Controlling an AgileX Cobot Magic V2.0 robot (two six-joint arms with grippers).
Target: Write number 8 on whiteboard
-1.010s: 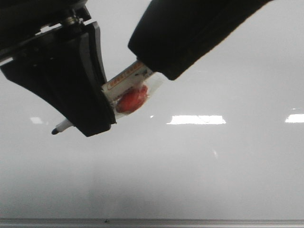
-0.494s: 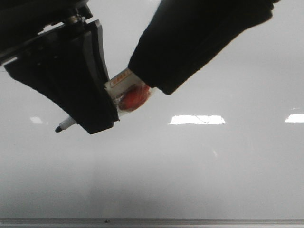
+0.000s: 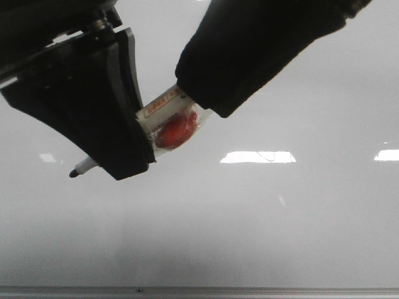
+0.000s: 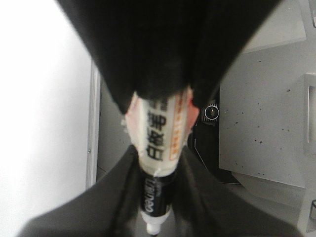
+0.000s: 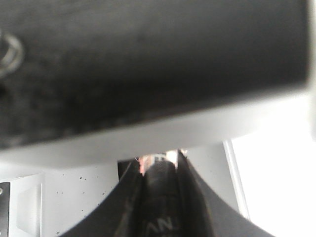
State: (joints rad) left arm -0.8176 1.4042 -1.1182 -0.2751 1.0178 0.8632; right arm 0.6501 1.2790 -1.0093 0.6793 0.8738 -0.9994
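Marker (image 3: 163,121) tip edged left; both end effectors clamp it; whiteboard (image 3: 262,224) below open.

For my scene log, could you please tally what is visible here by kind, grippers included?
Markers: 1, the marker, with its dark tip poking out
Whiteboards: 1, the whiteboard
Grippers: 2, the left gripper and the right gripper, both clamped on the marker
Total: 4
No drawn figure shows clearly on the board.
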